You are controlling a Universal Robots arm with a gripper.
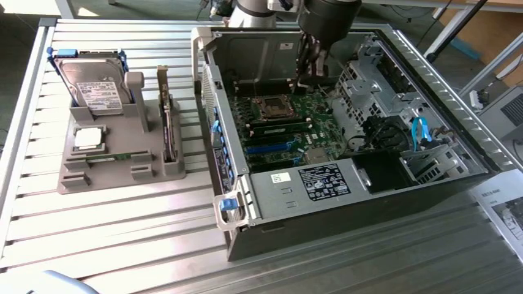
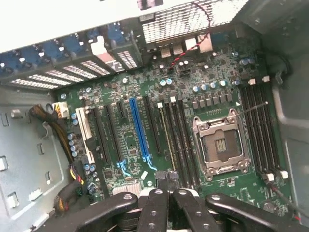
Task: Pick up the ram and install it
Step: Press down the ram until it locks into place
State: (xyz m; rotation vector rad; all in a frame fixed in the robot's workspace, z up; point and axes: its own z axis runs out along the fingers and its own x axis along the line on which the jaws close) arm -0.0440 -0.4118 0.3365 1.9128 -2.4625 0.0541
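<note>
- Nearest the wrist lens: gripper (image 2: 167, 180), fingers pressed together, nothing pinched between them.
- Just beyond the tips: the ram (image 2: 166, 136), a thin stick standing edge-up in a slot, running away from the fingers across the motherboard (image 2: 145, 87).
- Probably seated rather than merely resting there; hard to tell, with only the top edge on show and the end latches too small to read.
- Right beside it: open CPU socket (image 2: 221, 145), bare contacts exposed.
- On its other side: long blue slot (image 2: 140, 128), then black slots and a bundle of cables (image 2: 72, 169) against the case wall.
- From the exterior view: gripper (image 1: 315, 76) down inside the open computer case (image 1: 384, 202), above the board's far edge; the ram (image 1: 282, 125) lying green among the slots near the socket.
- Well apart, on the exterior view's left: grey holder (image 1: 82, 180) with the hard drive (image 1: 94, 86) and an upright expansion card (image 1: 168, 116).
- Risks from here: closed tips drifting sideways onto the socket and bending contacts, given how close it lies.
- Pressure at one end only, tilting the stick and leaving a latch unlocked.
- A slightly off-line stick forced down, stressing slot or board.
</note>
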